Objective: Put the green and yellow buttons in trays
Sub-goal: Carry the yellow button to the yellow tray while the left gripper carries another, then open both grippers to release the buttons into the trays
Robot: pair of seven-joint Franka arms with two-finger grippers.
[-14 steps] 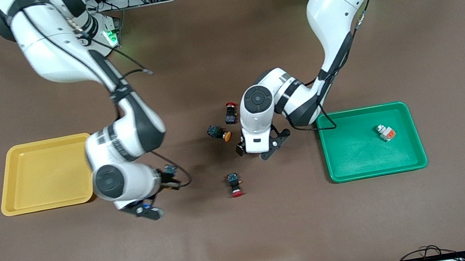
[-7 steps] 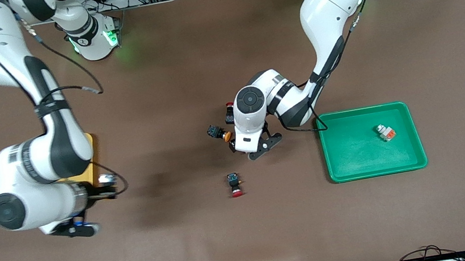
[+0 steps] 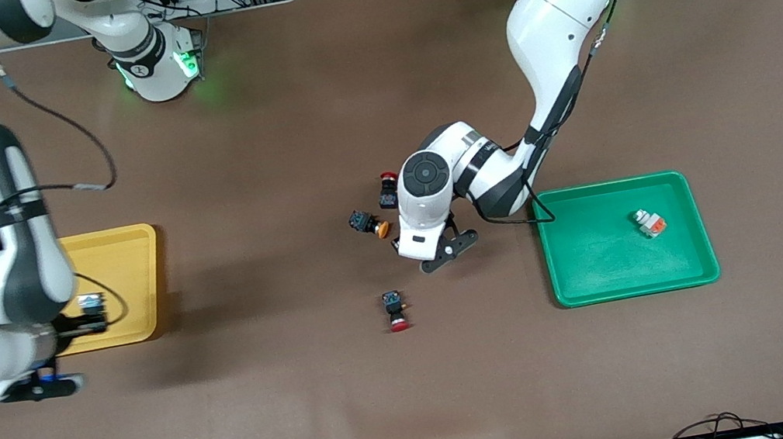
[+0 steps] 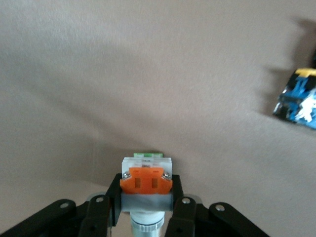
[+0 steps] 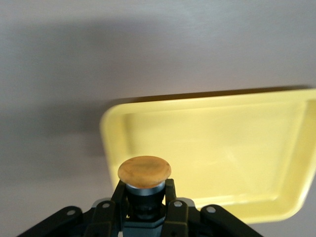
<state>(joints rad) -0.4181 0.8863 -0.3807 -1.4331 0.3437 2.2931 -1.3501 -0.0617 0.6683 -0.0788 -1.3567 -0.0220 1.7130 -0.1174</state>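
Right gripper grasps an orange-capped button over the yellow tray, frame left. Left gripper clamps a white-bodied button, frame centre, near the green tray.

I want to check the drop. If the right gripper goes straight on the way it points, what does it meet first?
Most likely the yellow tray: the right gripper, shut on a yellow-capped button, points at its near corner, though depth is unclear.

Both arms are glossy white with black joint bands and thin black cables; green lights glow on the base at upper left.
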